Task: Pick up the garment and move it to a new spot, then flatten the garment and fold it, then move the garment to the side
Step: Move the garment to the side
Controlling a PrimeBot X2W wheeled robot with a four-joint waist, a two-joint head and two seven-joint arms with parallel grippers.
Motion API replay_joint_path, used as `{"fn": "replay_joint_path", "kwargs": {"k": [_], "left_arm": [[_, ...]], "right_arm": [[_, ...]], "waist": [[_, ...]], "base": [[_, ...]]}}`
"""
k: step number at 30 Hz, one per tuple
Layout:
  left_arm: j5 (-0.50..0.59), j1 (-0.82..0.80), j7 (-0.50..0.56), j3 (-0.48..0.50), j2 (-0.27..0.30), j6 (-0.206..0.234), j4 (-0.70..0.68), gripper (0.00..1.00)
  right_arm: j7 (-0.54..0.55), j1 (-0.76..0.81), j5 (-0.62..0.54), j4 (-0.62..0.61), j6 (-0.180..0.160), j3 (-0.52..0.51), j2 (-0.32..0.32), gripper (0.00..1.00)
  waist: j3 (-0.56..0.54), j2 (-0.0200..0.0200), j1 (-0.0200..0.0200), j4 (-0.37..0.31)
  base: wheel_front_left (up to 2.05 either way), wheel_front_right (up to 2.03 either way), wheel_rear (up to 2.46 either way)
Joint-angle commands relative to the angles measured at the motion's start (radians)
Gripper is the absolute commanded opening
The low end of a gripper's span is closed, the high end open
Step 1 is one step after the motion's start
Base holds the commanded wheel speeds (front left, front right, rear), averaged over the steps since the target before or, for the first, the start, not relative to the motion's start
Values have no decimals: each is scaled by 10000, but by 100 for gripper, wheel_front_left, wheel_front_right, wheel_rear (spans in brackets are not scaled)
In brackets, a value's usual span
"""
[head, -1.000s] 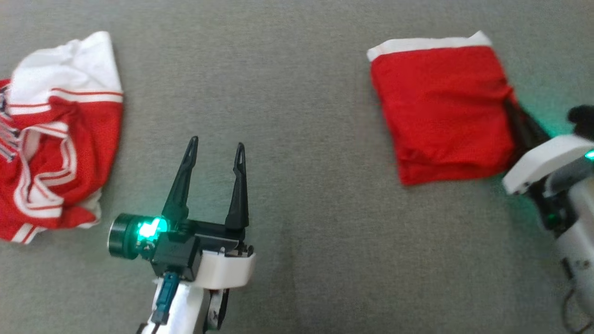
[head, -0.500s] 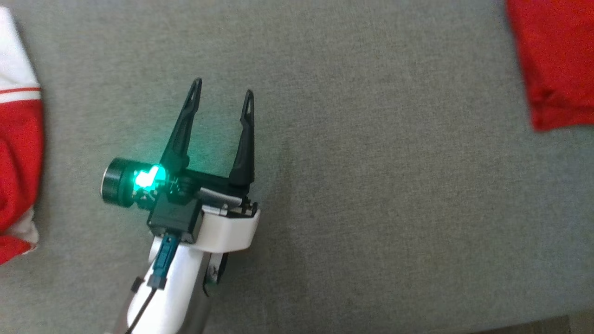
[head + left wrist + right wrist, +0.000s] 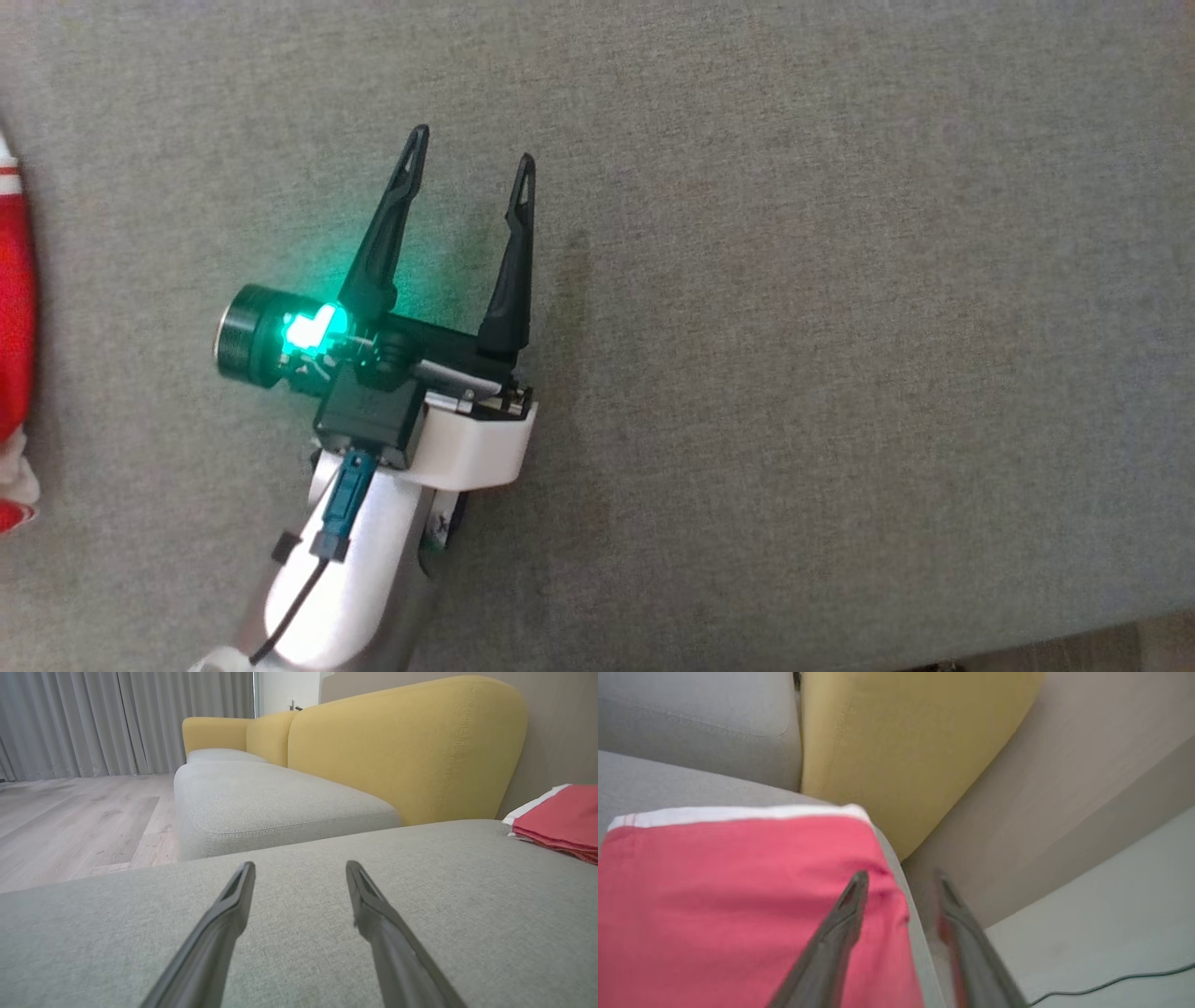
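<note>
Red folded garment point(image 3: 714, 896), woven grey cushion point(image 3: 840, 280), left end effector point(image 3: 472, 145) wide, right end effector point(image 3: 901, 876) parted

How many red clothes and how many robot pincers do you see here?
Red clothes: 2 (the red-and-white striped fabric garment at the head view's left edge, and the folded red fabric garment with a white band)
Black two-fingered pincers: 2 (left pincer, right pincer)
Total: 4
</note>
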Motion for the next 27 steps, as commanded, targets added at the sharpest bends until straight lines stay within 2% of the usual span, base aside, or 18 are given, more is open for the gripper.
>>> {"fn": "replay_joint_path", "kwargs": {"k": [1, 5, 8, 10, 13, 20, 23, 27], "left_arm": [[16, -7, -47, 191, 7, -19, -228, 100], [-99, 190, -47, 189, 6, 45, -169, 100], [-209, 522, -47, 301, 6, 110, -78, 100], [-320, 812, -47, 455, 6, 172, -18, 100], [-677, 1264, -47, 818, 8, 184, 135, 100], [-1027, 2269, -47, 1756, 9, 117, 805, 100], [-1197, 2632, -47, 1962, 8, 94, 1019, 100], [-1267, 3008, -47, 2224, 7, 68, 1265, 100]], "right_arm": [[-214, 306, -347, -338, -7, -288, -195, 100], [-553, 521, -1347, -858, -7, -775, 908, 100], [-899, 814, -1736, -1263, -7, -588, 1991, 100], [-1126, 1090, -1610, -1476, -7, -80, 2688, 100], [-1540, 1616, -1115, -1557, -7, 1282, 3483, 100], [-2265, 2562, 132, -749, -7, 3742, 4978, 100], [-2326, 3025, 460, -642, -7, 4147, 5528, 100], [-2333, 3864, 486, -1371, -7, 3920, 6084, 100]], "waist": [[-163, 0, 0, 56], [-700, 0, 0, 126], [-1345, 0, 0, 176], [-1760, 0, 0, 196], [-2451, 0, 0, 240], [-4039, 0, 0, 562], [-4777, 0, 0, 831], [-5529, 0, 0, 1143]], "base": [[0, 0, 0], [0, 0, 0], [0, 0, 0], [0, 0, 0], [0, 0, 0], [0, 0, 0], [0, 0, 0], [0, 0, 0]]}}
